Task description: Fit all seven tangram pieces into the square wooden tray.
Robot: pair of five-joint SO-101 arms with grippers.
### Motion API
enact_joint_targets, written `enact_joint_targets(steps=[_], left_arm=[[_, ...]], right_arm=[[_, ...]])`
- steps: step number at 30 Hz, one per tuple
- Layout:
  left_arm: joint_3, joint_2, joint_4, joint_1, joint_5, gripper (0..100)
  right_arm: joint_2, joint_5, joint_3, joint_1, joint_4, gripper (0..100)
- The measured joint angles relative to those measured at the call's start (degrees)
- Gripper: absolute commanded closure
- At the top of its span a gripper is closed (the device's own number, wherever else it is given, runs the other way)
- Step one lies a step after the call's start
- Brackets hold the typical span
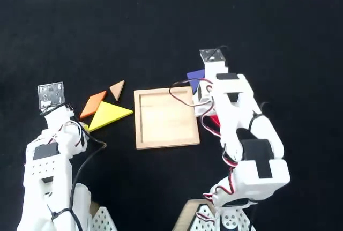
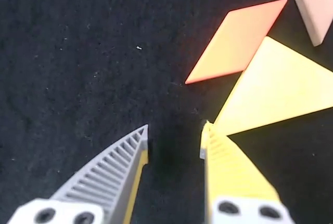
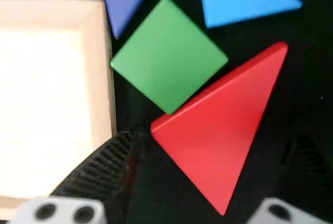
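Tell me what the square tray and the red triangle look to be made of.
The tray looks like bare wood: pale tan, matte, no paint. The red triangle is a smooth slab of even colour with a slight sheen and crisp edges. It could be painted wood or plastic; the look leaves that open.

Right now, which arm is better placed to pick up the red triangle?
Right. The right gripper, jaws open, straddles the red triangle beside the tray; the left gripper is by the yellow triangle.
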Motion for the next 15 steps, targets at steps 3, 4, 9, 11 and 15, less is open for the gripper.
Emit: enact_joint_targets(steps=[3, 4, 9, 11, 15], left_arm=[[0.0, 0.0, 0.0, 0.0, 0.0, 82], [0.0, 0.0, 0.0, 0.0, 0.0, 82], [0.0, 0.0, 0.0, 0.0, 0.0, 82], [0.0, 0.0, 0.0, 0.0, 0.0, 82], [0.0, 0.0, 0.0, 0.0, 0.0, 82]], right_arm=[[0.0, 0.0, -0.7, 0.0, -0.18, 60.6], [0.0, 0.0, -0.7, 0.0, -0.18, 60.6], [0.0, 0.0, -0.7, 0.0, -0.18, 60.6], [0.0, 0.0, -0.7, 0.0, -0.18, 60.7], [0.0, 0.0, -0.7, 0.0, -0.18, 74.4]])
